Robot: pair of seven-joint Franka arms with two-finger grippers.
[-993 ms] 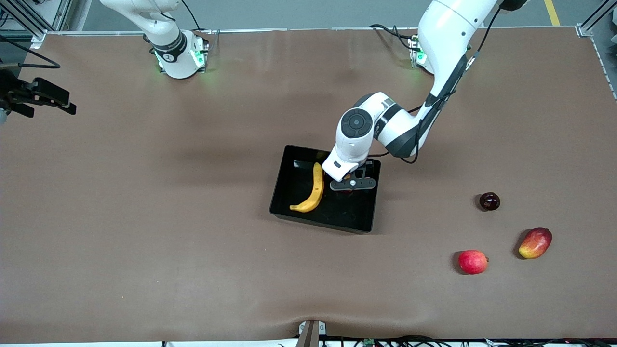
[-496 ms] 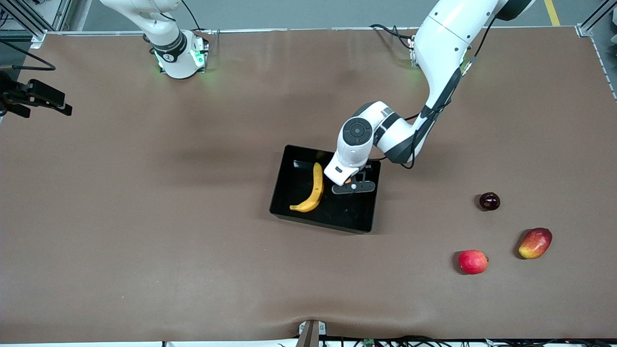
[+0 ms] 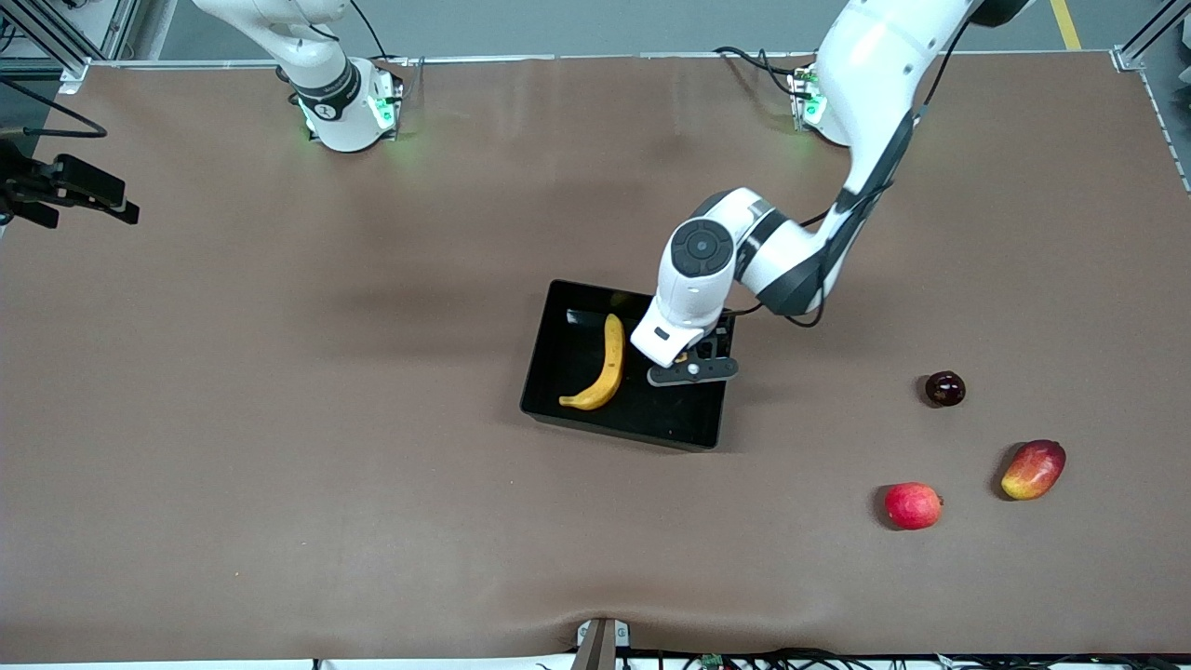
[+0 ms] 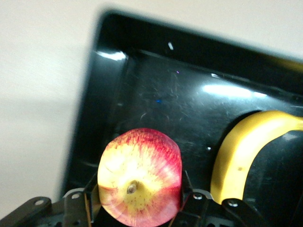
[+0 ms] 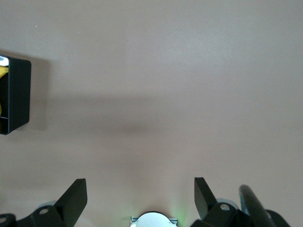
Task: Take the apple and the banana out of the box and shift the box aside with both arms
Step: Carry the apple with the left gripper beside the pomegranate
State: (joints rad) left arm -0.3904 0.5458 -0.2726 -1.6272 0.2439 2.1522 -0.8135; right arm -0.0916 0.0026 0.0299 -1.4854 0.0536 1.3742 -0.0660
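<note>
Over the box (image 3: 544, 368), at its end toward the left arm's side of the table, sits the left gripper (image 3: 693, 370), and the wrist view shows its fingers (image 4: 186, 183) squeezed onto the apple (image 4: 140, 176), one on each side. So the apple sits right between the fingers, stem end facing the wrist camera, with the glossy black box floor under it. Can't really see the apple from the front camera since the wrist covers it. The banana (image 3: 600, 368) is lying inside the box too, beside the gripper on the side toward the right arm's end, not touching the apple.

The right gripper (image 3: 70, 191) waits well away from the box, off at the right arm's end of the table, with its fingers (image 5: 73, 198) spread apart and nothing between them.
</note>
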